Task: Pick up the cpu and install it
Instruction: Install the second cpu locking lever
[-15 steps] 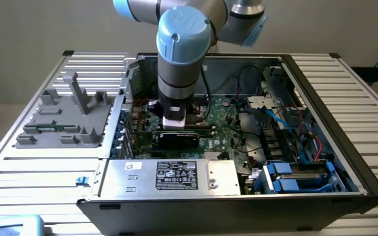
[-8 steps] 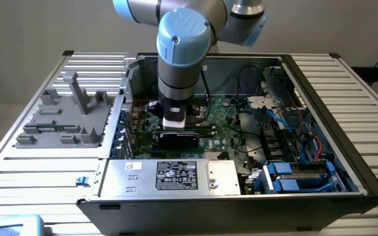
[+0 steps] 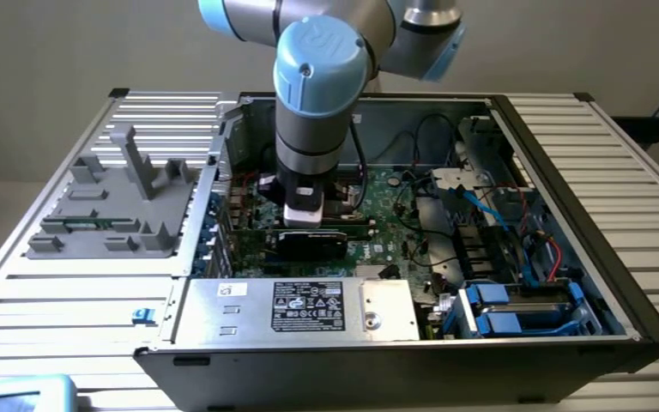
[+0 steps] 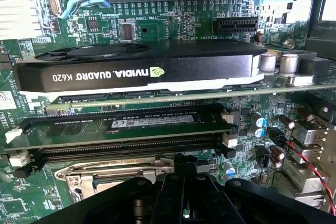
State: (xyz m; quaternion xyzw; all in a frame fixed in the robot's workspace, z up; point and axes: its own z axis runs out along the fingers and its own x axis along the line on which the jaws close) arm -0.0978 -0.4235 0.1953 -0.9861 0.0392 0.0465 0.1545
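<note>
Now hovering just above the socket (image 4: 113, 174) inside the computer case (image 3: 559, 326), fingers (image 4: 184, 169) together, no chip seated yet.

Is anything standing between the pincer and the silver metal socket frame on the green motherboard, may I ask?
Nothing visible: the pincer sits right at the silver socket frame; the black graphics card lies beyond it.

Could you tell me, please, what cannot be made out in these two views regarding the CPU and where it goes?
- The cpu itself: not identifiable in either view.
- The socket in the wrist view: partly covered by the gripper body, so whether it holds a chip is unclear.
- The jaws in the exterior view: hidden behind the arm and the graphics card.
- Label text on the silver box, exterior view: too small to read.
</note>
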